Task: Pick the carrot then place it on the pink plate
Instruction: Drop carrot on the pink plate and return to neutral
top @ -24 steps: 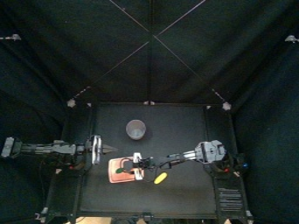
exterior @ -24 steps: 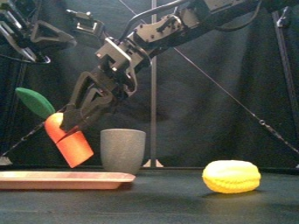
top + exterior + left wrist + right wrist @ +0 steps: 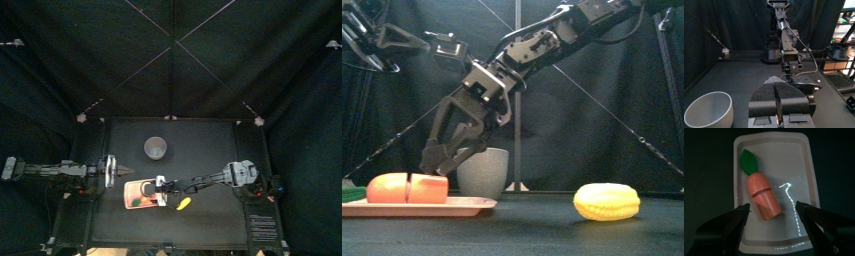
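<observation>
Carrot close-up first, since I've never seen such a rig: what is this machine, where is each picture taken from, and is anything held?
It is a robot with two black arms, each ending in a two-jawed gripper. One picture looks down from high above, one looks level across the table, and one camera rides on each wrist. Your close-up is the right wrist view: the right gripper hangs open above the carrot, which lies flat on the pink tray. Nothing is held. A grey cup stands behind the tray and a yellow corn lies to its right. The left gripper rests shut at the table's left.
</observation>
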